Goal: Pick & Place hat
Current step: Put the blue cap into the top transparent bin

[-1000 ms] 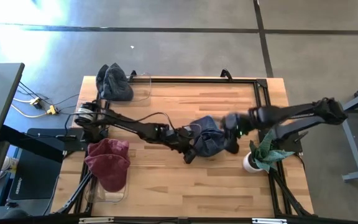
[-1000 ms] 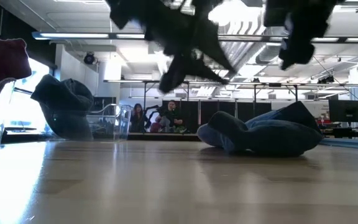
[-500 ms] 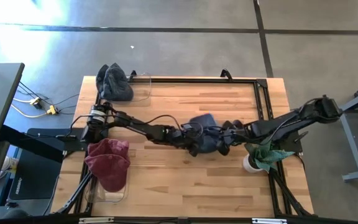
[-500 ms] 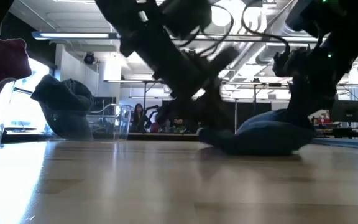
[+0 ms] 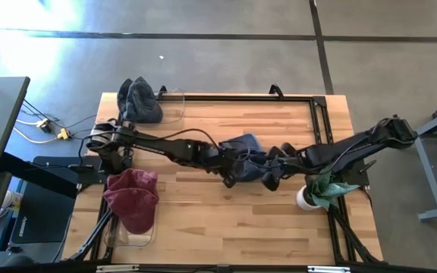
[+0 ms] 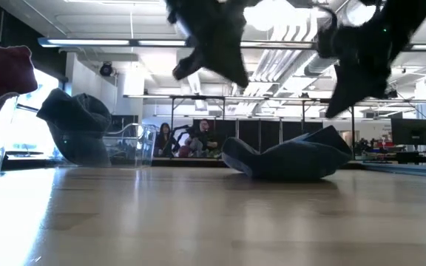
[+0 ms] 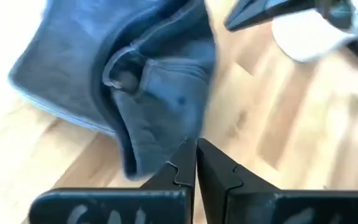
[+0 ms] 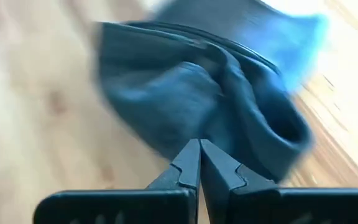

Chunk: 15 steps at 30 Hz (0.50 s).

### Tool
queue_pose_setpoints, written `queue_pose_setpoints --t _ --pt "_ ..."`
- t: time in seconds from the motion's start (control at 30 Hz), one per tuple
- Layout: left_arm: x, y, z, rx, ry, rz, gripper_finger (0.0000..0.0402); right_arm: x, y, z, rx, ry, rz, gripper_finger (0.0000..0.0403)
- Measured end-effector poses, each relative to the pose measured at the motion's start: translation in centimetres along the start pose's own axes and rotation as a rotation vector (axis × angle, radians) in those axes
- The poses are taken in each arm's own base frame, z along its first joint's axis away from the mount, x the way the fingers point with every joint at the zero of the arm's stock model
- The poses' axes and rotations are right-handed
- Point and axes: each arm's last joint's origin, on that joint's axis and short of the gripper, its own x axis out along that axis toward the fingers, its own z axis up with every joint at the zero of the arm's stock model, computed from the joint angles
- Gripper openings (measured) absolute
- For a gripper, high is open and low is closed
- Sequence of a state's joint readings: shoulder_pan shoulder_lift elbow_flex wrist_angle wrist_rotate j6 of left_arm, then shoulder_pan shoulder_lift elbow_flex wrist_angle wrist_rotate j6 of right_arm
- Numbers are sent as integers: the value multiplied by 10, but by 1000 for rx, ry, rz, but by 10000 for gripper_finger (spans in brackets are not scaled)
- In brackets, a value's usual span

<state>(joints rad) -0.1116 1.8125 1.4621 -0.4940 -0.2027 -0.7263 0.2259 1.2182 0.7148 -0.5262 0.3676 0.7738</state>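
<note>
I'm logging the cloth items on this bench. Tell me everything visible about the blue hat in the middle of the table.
The blue fabric hat is soft, denim-like cloth with stitched seams, crumpled and folded over itself. It lies slumped flat on the wooden table, near the centre, between the two arms. The left gripper and the right gripper are both shut and raised above it in the low view, not holding it.

The blue hat (image 5: pixel 247 157) is soft, matt, creased cloth with stitched seams, lying on a desk (image 5: pixel 226 220) of pale, smooth wood planks with a slight sheen, framed in black metal.
</note>
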Motion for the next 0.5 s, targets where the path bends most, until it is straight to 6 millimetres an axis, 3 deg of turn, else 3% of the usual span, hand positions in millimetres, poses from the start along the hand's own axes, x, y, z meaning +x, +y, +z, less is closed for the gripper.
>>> queue_pose_setpoints --t 0.17,0.27,0.33,0.4,0.5 --pt "-1 -7 3 62 67 -124 2 -4 10 10 -299 -25 139 2" --pt "31 -9 -6 43 41 -157 2 8 6 -1 -525 -79 154 2" --pt "54 1 -23 22 74 -51 2 19 -1 -10 -603 -115 129 1" --pt "76 1 -26 1 9 -34 1 29 -11 -18 -613 -145 105 1" --pt "89 5 -32 -3 -8 18 1 45 -27 -30 -563 -144 113 1"
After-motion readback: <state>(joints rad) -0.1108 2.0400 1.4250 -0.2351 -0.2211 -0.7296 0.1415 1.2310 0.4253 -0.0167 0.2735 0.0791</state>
